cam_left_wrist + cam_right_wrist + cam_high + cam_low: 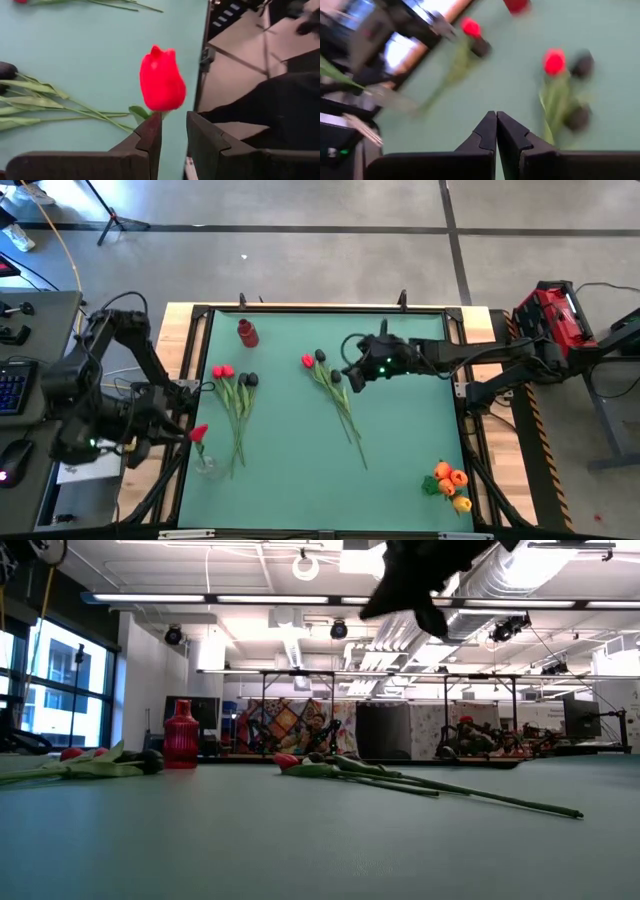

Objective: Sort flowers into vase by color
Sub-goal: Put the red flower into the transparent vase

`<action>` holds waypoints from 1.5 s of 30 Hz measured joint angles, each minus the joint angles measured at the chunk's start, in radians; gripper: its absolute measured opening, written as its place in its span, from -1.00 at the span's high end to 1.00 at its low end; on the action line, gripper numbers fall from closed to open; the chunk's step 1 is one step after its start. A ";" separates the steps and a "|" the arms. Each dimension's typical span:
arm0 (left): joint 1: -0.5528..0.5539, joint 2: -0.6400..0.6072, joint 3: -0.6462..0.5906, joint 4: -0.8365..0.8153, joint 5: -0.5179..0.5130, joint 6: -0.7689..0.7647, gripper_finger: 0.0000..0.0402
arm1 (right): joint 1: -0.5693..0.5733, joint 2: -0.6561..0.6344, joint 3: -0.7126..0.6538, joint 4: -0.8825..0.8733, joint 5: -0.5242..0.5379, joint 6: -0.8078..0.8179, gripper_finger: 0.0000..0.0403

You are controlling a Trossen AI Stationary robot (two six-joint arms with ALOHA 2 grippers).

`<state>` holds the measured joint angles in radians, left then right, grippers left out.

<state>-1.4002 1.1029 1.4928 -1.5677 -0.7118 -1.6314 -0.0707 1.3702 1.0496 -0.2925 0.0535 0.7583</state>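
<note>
We see our left dark six-joint arm folded at the table's left edge, elbow raised toward the far side, forearm reaching in over the wooden border. Its two-finger left gripper (174, 131) hangs at that edge, and in the left wrist view its dark fingers (150, 135) stand apart with a clear gap between them. Our right dark six-joint arm stretches in level from the right side, long and nearly straight, its wrist over the middle of the table's far half. The two-finger right gripper (496, 131) points down and left, its fingers pressed together, tips touching, nothing between them.
</note>
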 joint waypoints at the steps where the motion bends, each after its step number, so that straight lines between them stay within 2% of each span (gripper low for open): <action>1: 0.000 -0.011 0.008 0.001 0.000 0.001 0.61 | 0.002 0.008 0.000 -0.038 0.001 0.029 1.00; 5: 0.000 -0.048 0.036 -0.001 0.013 0.019 0.61 | -0.001 0.074 0.000 -0.087 -0.010 0.097 1.00; 8: 0.000 -0.075 0.055 -0.002 0.026 0.033 0.61 | -0.008 0.149 0.000 -0.006 -0.062 0.099 1.00; 11: 0.000 -0.107 0.068 -0.003 -0.012 0.055 0.61 | -0.020 0.235 0.000 0.090 -0.119 0.099 1.00; 14: 0.000 -0.144 0.070 -0.004 -0.090 0.063 0.61 | -0.037 0.301 0.000 0.155 -0.135 0.098 1.00; 21: 0.000 -0.239 0.070 -0.004 -0.321 0.098 0.61 | -0.057 0.379 0.085 0.144 -0.136 0.001 1.00; 30: 0.068 -0.349 0.070 -0.004 -0.617 0.186 0.61 | -0.107 0.486 0.267 -0.062 -0.114 -0.196 0.98; 34: 0.093 -0.364 0.070 -0.004 -0.685 0.227 0.61 | -0.124 0.545 0.320 -0.096 -0.146 -0.235 0.83; 41: 0.100 -0.364 0.070 -0.003 -0.712 0.249 0.61 | -0.137 0.593 0.360 -0.088 -0.141 -0.262 0.43; 45: 0.100 -0.364 0.069 0.000 -0.760 0.283 0.61 | -0.167 0.655 0.360 -0.034 -0.156 -0.262 0.35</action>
<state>-1.3003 0.7391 1.5620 -1.5677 -1.4719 -1.3485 -0.2380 2.0257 1.4101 -0.3268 -0.1021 0.4961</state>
